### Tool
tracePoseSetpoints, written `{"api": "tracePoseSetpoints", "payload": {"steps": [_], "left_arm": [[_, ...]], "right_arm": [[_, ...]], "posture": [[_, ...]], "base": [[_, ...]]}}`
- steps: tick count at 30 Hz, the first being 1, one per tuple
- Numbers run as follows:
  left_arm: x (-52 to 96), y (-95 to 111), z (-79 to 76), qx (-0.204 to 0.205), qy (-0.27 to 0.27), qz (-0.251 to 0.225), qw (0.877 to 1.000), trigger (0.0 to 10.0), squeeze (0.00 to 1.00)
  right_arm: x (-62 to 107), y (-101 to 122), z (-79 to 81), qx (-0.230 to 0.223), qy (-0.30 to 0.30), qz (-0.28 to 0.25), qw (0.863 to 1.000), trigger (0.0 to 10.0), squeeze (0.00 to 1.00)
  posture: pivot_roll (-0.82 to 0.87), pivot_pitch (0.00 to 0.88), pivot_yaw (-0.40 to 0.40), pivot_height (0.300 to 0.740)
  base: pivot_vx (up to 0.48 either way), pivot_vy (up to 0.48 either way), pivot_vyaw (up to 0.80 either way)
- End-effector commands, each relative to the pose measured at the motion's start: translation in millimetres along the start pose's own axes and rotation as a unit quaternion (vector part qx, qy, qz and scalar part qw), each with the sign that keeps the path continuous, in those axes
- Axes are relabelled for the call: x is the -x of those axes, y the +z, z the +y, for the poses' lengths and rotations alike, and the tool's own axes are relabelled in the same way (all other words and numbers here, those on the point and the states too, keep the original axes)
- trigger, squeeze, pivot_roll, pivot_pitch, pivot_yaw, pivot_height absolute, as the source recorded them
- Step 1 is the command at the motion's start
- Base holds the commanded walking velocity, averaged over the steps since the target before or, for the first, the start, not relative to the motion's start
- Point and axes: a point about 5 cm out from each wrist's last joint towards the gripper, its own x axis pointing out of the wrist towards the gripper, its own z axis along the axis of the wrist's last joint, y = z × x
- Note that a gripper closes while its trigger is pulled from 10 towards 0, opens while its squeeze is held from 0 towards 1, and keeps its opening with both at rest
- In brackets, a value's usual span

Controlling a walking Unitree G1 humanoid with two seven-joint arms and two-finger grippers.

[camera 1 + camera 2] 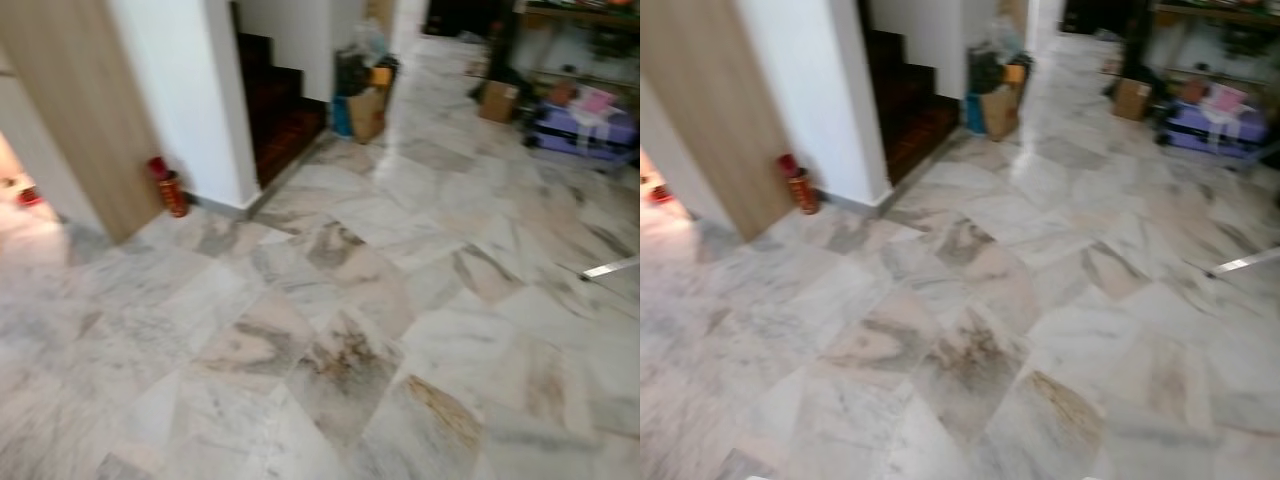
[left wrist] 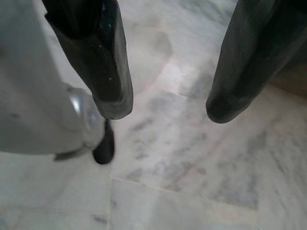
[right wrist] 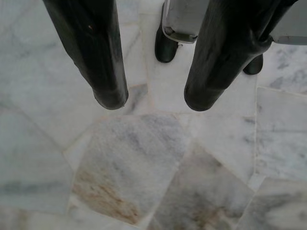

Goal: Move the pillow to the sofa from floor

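Across the middle of the head frames spreads bare marble floor (image 1: 340, 330), blurred, so the robot is likely walking in search of the pillow; where it lies cannot be told. Both arms hang idle: left pincer (image 2: 168, 105) and right pincer (image 3: 156, 98) spread, empty. Stairs (image 1: 280, 110) and clutter sit upper frame; open room ahead.

The floor (image 1: 340, 330) is glossy pale marble tile, veined grey and brown, blurred.
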Motion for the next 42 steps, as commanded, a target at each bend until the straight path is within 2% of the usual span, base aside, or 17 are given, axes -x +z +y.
{"api": "tracePoseSetpoints", "payload": {"steps": [1, 11, 16, 30, 42], "left_arm": [[-1.4, 6, -0.4, -0.011, 0.004, 0.0, 1.0, 10.0, 0.0], [-5.8, 25, -15.9, -0.013, 0.002, -0.009, 1.0, 10.0, 0.0], [-4.3, 17, -8.4, -0.012, 0.006, -0.003, 1.0, 10.0, 0.0], [-3.8, 14, -7.5, -0.015, 0.007, 0.001, 1.0, 10.0, 0.0], [-3.8, 14, -6.8, -0.028, 0.002, 0.005, 1.0, 10.0, 0.0]], "right_arm": [[1.4, -6, 0.5, -0.005, -0.002, 0.011, 1.0, 10.0, 0.0], [0.4, -4, 1.5, -0.005, 0.001, 0.012, 1.0, 10.0, 0.0], [0.6, -5, 0.3, -0.008, -0.001, 0.015, 1.0, 10.0, 0.0], [0.8, -6, 1.8, -0.009, 0.008, 0.018, 1.0, 10.0, 0.0], [-0.1, -6, 9.3, -0.011, 0.016, 0.019, 1.0, 10.0, 0.0]], "posture": [[-0.11, 0.036, 0.016, 0.74], [-0.1, 0.034, 0.018, 0.74], [-0.1, 0.035, 0.019, 0.74], [-0.1, 0.036, 0.015, 0.74], [-0.1, 0.036, 0.021, 0.74]], "base": [[0.0, 0.0, 0.8], [0.0, 0.0, 0.8], [0.0, 0.0, 0.8], [0.0, 0.0, 0.8], [0.0, 0.0, 0.8]]}}
